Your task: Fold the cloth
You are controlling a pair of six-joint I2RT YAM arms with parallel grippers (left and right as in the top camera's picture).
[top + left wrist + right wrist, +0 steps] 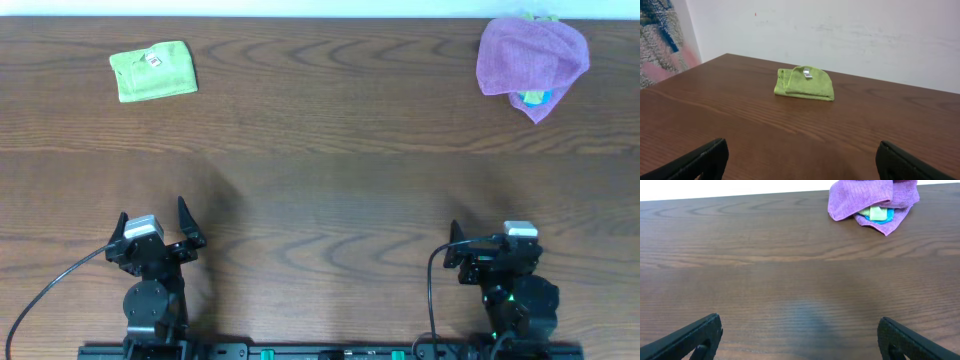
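Observation:
A green cloth [153, 71] lies folded into a small rectangle at the far left of the table, white tag on top. It also shows in the left wrist view [804, 83]. A purple cloth [530, 55] lies crumpled in a heap at the far right, over green and blue cloth underneath, and shows in the right wrist view [872, 199]. My left gripper [155, 225] is open and empty near the front left; its fingers frame bare wood [800, 162]. My right gripper [492, 248] is open and empty near the front right [797, 340].
The wooden table [320, 170] runs to a white wall at the back. A patterned surface [660, 40] shows beyond the table's left edge. Black cables trail from both grippers toward the front edge.

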